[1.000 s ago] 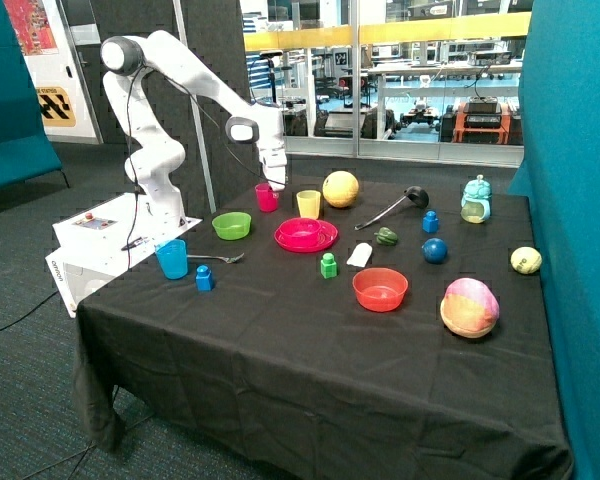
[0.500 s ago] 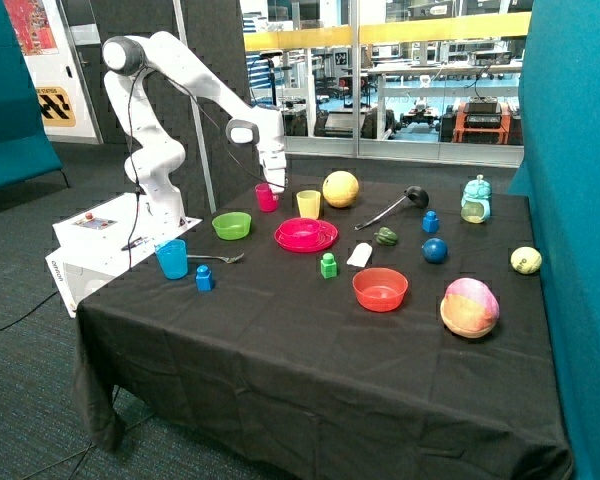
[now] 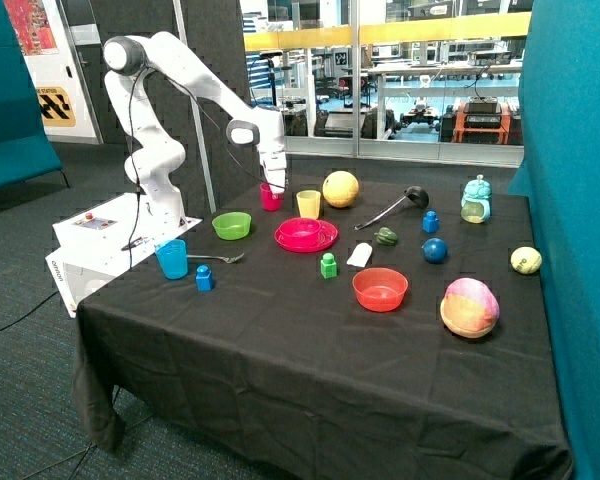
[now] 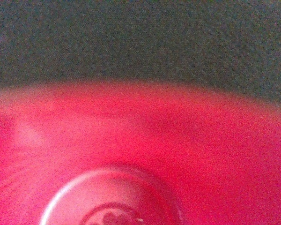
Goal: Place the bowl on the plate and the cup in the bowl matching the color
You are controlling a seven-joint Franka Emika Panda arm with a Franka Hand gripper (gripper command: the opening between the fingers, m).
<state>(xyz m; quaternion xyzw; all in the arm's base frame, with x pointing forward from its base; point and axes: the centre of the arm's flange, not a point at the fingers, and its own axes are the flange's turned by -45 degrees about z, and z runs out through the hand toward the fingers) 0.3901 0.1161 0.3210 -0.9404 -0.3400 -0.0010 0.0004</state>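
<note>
So going left to right along the far side of the black-clothed worktop (image 3: 280, 340): the white arm's hand (image 3: 273, 183) sits right over the small magenta-pink plastic cup (image 3: 270, 197), which stands upright just left of the yellow plastic cup (image 3: 308, 203). The wrist view is mostly pink, looking down into the cup's (image 4: 131, 154) mouth with its round bottom showing, so the hand is lined up along the cup's upright axis, right on top. The hand is closed on it.

Next, right and a bit nearer: the small magenta-pink bowl (image 3: 300, 232) already sits on the flat magenta-pink plate (image 3: 323, 243). So I'd guess the cup needs a short hop right and toward the near side into that bowl.
</note>
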